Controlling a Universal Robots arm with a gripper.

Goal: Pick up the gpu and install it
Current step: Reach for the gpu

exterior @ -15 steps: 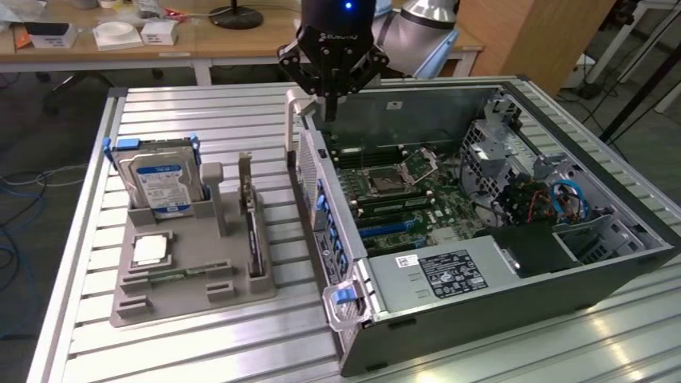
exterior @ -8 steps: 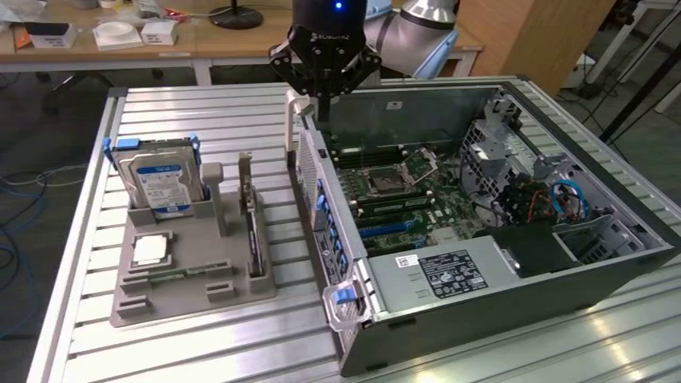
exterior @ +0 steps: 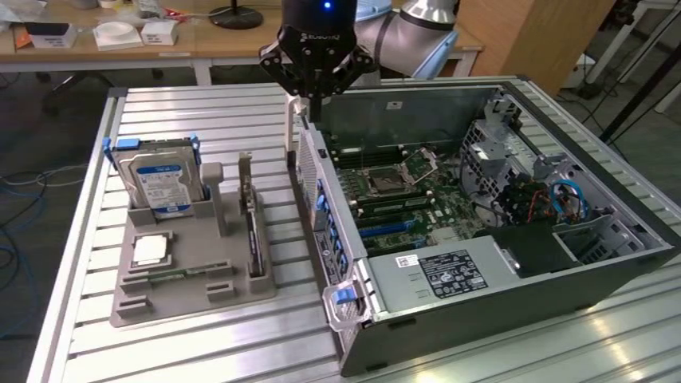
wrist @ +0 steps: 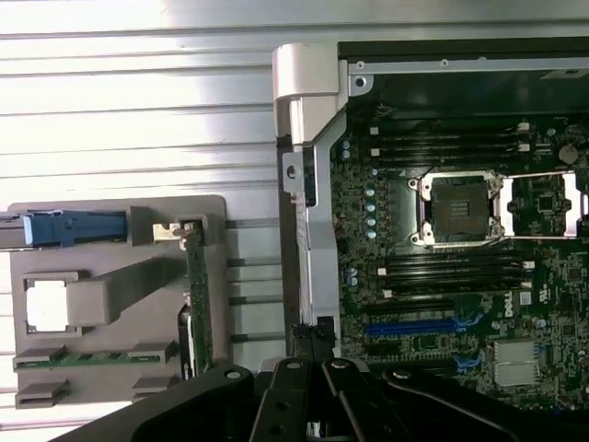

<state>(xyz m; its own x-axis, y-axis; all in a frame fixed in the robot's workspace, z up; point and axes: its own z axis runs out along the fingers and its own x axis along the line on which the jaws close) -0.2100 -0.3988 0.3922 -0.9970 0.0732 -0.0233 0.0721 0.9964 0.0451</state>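
Right, in the exterior view I see the fingers (exterior: pixel 309 102) at the top middle of the frame. They are pinched tight together with nothing between them. They hang just above the far end of the wall of the open computer case (exterior: pixel 511 307) that faces the exterior view's left. The gpu (exterior: pixel 251 215) is in the left half of the frame, standing on edge in a slot of the grey tray (exterior: pixel 191 299), well apart from the fingers. A hard drive (exterior: pixel 159 179) stands upright in the same tray, further to the exterior view's left. The tray rests on the slatted metal counter (exterior: pixel 191 112) just beside the case, and the motherboard (exterior: pixel 394 187) lies exposed inside.

In the wrist view the fingers (wrist: pixel 317 354) meet in a closed point, empty, over the case's silvery wall (wrist: pixel 308 258). I see the gpu (wrist: pixel 196 295) edge-on as a thin green strip in the tray (wrist: pixel 110 207), with bare counter (wrist: pixel 138 92) slats between tray and case. The motherboard (wrist: pixel 552 304) sits beyond that wall.
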